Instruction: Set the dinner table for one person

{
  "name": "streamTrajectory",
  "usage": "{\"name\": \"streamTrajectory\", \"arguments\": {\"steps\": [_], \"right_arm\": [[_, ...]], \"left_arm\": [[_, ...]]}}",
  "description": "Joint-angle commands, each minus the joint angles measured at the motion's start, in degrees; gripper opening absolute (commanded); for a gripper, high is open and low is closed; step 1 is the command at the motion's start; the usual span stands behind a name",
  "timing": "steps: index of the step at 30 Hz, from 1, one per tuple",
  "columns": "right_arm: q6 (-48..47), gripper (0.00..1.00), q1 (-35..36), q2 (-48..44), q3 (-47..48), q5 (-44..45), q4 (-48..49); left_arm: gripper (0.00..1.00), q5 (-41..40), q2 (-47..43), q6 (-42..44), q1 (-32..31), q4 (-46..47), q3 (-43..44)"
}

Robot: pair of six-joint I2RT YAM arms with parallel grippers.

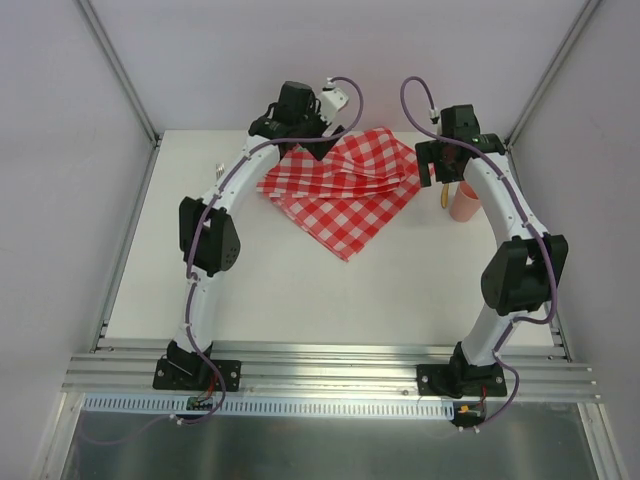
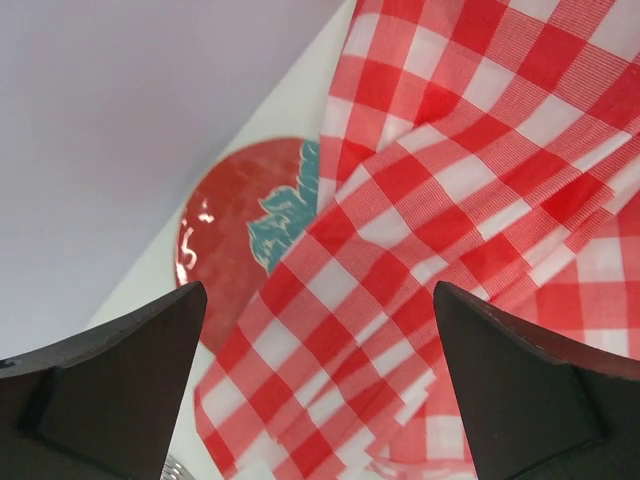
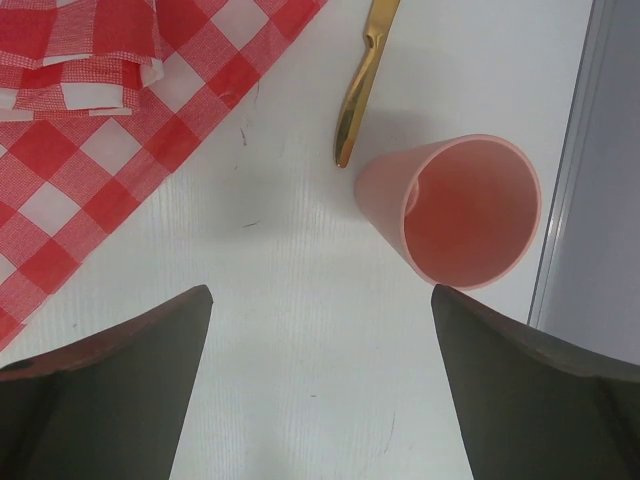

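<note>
The dinner table (image 1: 300, 290) is a white tabletop with grey rails. A folded red-and-white checked cloth (image 1: 345, 190) lies at its back middle. My left gripper (image 1: 318, 148) hovers open and empty over the cloth's far left corner (image 2: 400, 250). A red plate (image 2: 230, 240) with a teal leaf pattern lies partly under that corner. My right gripper (image 1: 441, 168) is open and empty above bare table, just left of an upright pink cup (image 1: 464, 202). The cup (image 3: 465, 210) stands near the right fingertip (image 3: 445, 300). A gold knife (image 3: 358, 95) lies between cup and cloth.
A small silver utensil (image 1: 218, 169) lies at the back left of the table; a bit of it shows at the left wrist view's bottom edge (image 2: 175, 468). The grey rail (image 3: 570, 200) runs close to the right of the cup. White walls enclose the table.
</note>
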Motion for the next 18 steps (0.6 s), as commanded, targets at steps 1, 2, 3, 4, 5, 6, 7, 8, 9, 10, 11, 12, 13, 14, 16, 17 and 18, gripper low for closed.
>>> {"name": "streamTrajectory", "arguments": {"steps": [1,2,3,4,5,6,7,8,9,10,11,12,13,14,16,17,18], "right_arm": [[0.33,0.97,-0.81,-3.33,-0.99,0.13,-1.11],[0.5,0.97,-1.77,-3.86,-1.96,-0.92,-0.58],[0.67,0.97,-2.39,-4.3,-3.1,-1.97,0.82],[0.76,0.97,-3.09,-5.35,-5.28,-4.16,1.87],[1.11,0.97,-4.06,-5.62,-6.18,-4.53,3.36],[1.64,0.97,-4.42,-5.62,-6.36,-4.36,3.38],[2.08,0.97,-4.68,-4.84,-6.36,-3.31,3.21],[3.04,0.97,-5.03,-4.31,-5.93,-2.78,2.77],[3.31,0.97,-5.3,-4.04,-6.01,-2.43,1.98],[3.92,0.97,-5.73,-3.78,-6.36,-2.68,1.63],[4.19,0.97,-5.91,-3.69,-6.62,-3.21,1.53],[4.28,0.97,-6.26,-3.69,-7.15,-3.74,1.45],[4.45,0.97,-6.44,-3.43,-7.5,-4.61,1.62],[4.63,0.97,-6.61,-3.25,-8.03,-5.06,1.88],[4.63,0.97,-6.53,-2.81,-8.29,-5.67,2.32],[4.8,0.97,-6.62,-2.29,-8.47,-5.76,2.5],[4.89,0.97,-6.62,-2.11,-8.38,-5.68,2.5]], "left_arm": [[0.99,-2.05,3.1,9.48,-4.41,3.63,3.81],[0.99,-2.84,3.89,11.79,-5.91,3.72,4.34],[0.99,-3.55,5.72,13.29,-7.06,3.89,4.78],[0.99,-3.9,6.61,14.79,-8.98,4.07,5.3],[0.99,-3.64,8.19,14.89,-9.7,4.16,6.53],[0.99,-3.47,8.9,14.72,-10.31,4.33,6.97],[0.99,-3.38,9.52,14.63,-11.02,4.86,7.24],[0.99,-3.99,10.48,14.63,-12.15,5.3,7.59],[0.99,-4.25,10.84,14.19,-12.77,5.65,7.68],[0.99,-4.69,10.93,13.14,-13.65,5.91,7.42],[0.99,-4.78,10.84,12.52,-14.09,5.92,7.16],[0.99,-5.05,10.84,11.13,-14.45,5.92,6.89],[0.99,-5.4,10.75,10.68,-14.62,5.92,6.19],[0.99,-5.75,10.58,10.24,-14.97,5.92,5.75],[0.99,-6.19,10.84,9.71,-15.07,6.0,5.4],[0.99,-6.71,11.54,9.53,-14.98,6.09,5.57],[0.99,-7.07,12.15,9.62,-15.07,6.09,5.92]]}}
